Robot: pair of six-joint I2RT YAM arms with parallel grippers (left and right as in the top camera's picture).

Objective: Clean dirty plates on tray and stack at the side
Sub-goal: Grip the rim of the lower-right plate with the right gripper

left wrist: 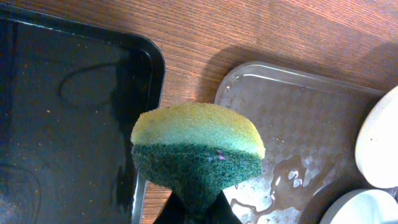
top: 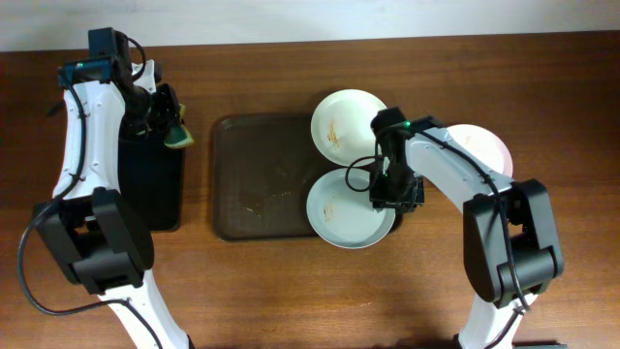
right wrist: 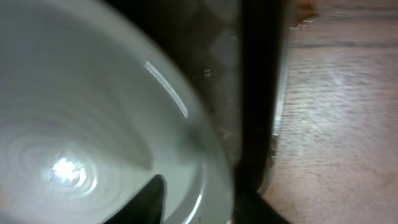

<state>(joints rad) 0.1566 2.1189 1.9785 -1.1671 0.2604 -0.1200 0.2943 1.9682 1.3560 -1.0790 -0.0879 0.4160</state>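
Three white plates show in the overhead view. One smeared plate (top: 344, 124) sits at the brown tray's (top: 257, 179) far right corner. A second smeared plate (top: 344, 215) overhangs the tray's near right corner. A third plate (top: 484, 147) lies on the table to the right, partly hidden by my right arm. My right gripper (top: 392, 191) is closing on the right rim of the second plate (right wrist: 81, 124), one finger inside and one outside (right wrist: 199, 202). My left gripper (left wrist: 202, 214) is shut on a yellow and green sponge (left wrist: 196, 143), held above the black tray's far end (top: 177, 131).
A glossy black tray (top: 150, 189) lies left of the brown tray; it also shows in the left wrist view (left wrist: 62, 124). The brown tray (left wrist: 298, 112) has a wet brownish smear near its middle. Bare wooden table surrounds both trays.
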